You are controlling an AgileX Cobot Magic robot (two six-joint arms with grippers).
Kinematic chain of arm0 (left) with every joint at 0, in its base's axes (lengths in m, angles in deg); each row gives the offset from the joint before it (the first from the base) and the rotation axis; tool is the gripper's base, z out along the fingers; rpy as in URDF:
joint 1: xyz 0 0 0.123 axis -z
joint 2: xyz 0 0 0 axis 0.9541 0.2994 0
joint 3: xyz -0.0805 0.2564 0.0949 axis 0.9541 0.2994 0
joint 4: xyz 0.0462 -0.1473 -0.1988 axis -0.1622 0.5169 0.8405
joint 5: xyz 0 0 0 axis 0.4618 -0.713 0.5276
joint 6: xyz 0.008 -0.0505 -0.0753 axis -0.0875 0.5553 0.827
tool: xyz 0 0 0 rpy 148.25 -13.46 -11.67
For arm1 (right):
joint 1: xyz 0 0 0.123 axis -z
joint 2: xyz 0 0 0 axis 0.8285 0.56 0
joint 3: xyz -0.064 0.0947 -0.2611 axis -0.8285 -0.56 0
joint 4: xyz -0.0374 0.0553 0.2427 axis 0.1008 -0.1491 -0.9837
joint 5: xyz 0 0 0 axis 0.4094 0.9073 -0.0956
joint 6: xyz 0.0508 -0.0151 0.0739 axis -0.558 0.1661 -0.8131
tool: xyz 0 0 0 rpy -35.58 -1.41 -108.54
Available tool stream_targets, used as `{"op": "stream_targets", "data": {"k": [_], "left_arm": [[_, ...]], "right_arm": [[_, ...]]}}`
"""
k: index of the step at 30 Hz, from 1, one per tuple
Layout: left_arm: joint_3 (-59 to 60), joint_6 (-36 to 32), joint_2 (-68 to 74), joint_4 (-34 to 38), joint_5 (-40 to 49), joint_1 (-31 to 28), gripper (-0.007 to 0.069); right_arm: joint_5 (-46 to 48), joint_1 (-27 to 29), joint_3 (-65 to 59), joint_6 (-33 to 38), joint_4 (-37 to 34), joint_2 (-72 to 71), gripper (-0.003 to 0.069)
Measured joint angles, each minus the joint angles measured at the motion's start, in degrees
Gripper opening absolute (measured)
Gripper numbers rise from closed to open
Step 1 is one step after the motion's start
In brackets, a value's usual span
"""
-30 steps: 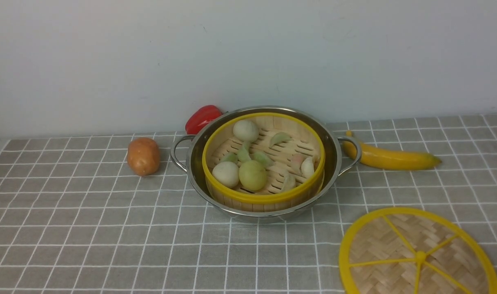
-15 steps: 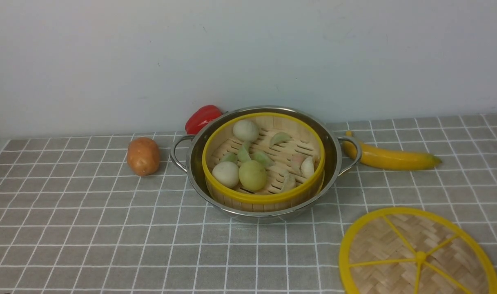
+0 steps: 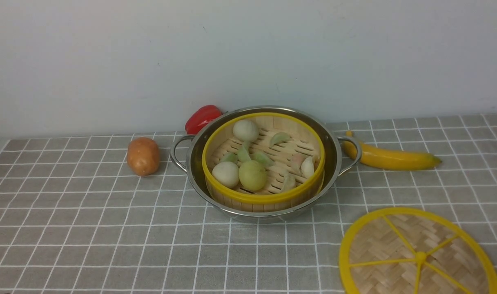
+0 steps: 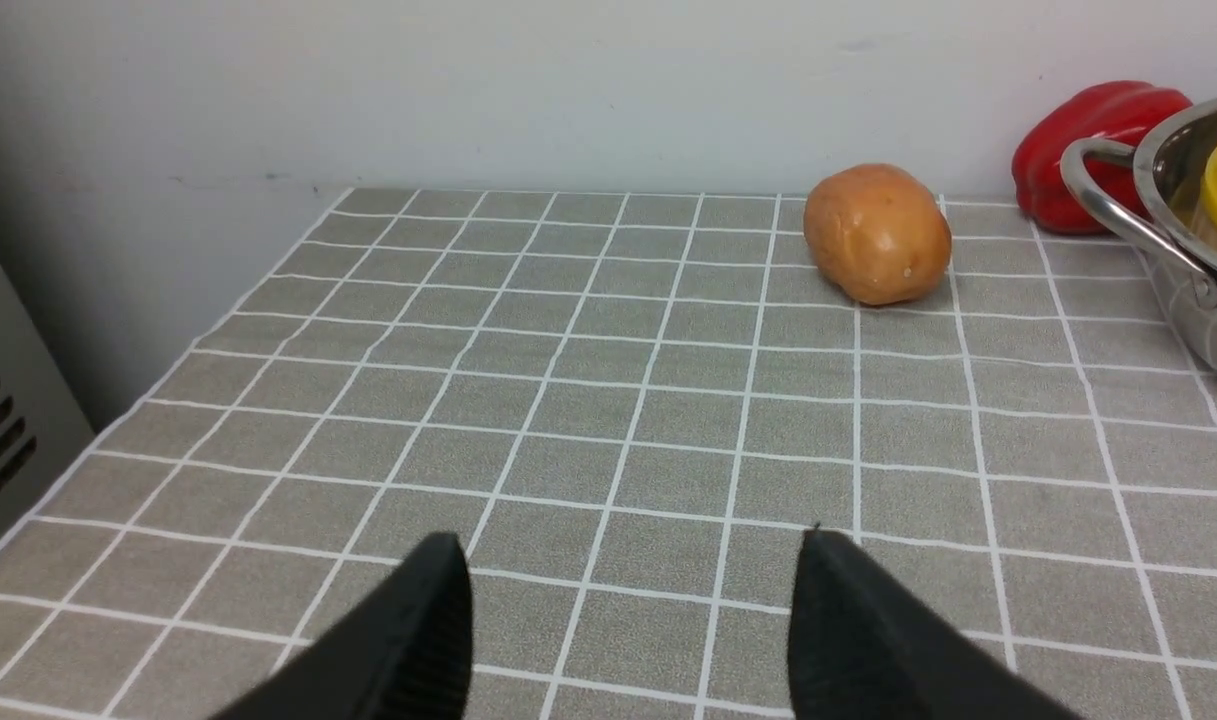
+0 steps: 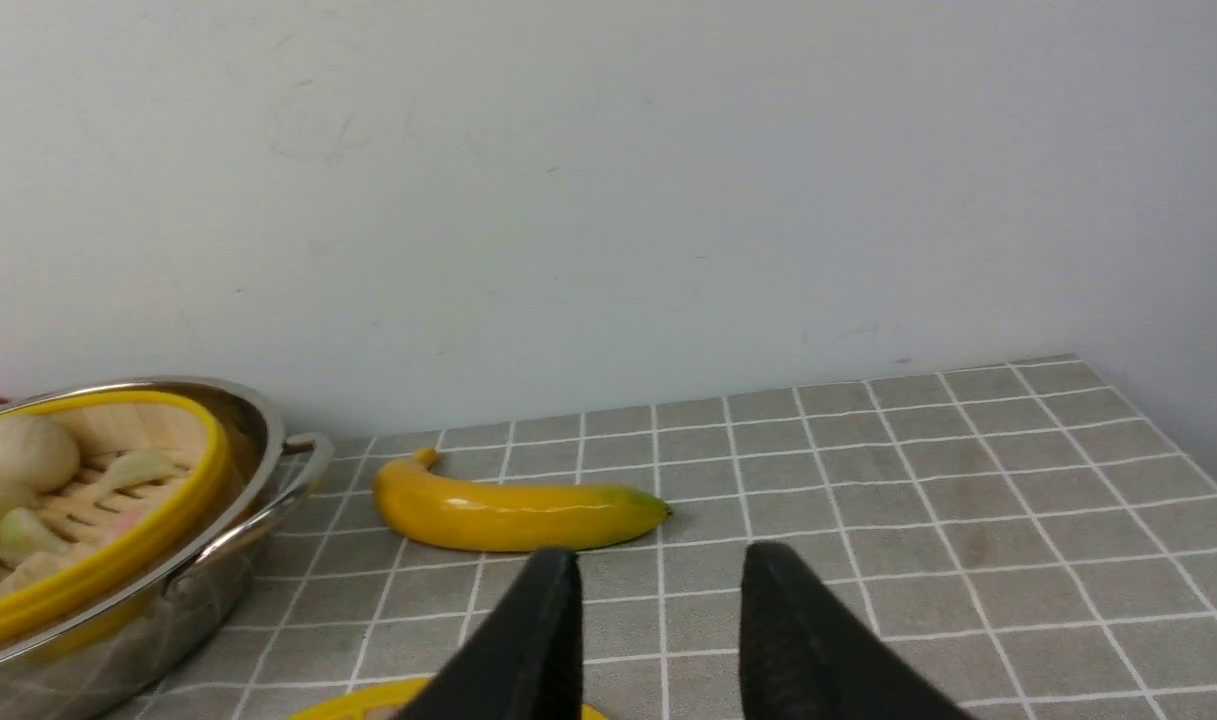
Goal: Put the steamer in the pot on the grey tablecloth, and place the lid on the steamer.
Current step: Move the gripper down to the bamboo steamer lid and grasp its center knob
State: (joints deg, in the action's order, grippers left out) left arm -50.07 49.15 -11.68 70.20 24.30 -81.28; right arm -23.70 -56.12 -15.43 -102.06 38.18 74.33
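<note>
The steamer sits inside the pot, uncovered, with buns and dumplings in it. The lid lies flat on the tablecloth, apart from the pot and close under my right gripper. This gripper is part open and holds nothing; a banana lies just ahead of it. My left gripper is also part open and empty, above bare cloth. Ahead of it, toward the pot, are a potato and a pepper.
</note>
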Motion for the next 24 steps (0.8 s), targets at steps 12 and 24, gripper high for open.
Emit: {"op": "stream_targets", "data": {"k": [12,24], "left_arm": [[0.00,0.00,0.00,-0.06,0.00,0.00,0.0400],[0.00,-0.06,0.00,-0.11,0.00,0.00,0.0400]], "right_arm": [[-10.32,-0.85,4.74,-4.27,-9.65,0.23,0.0244],[6.74,-0.85,25.71,3.08,-15.75,14.32,0.0244]]}}
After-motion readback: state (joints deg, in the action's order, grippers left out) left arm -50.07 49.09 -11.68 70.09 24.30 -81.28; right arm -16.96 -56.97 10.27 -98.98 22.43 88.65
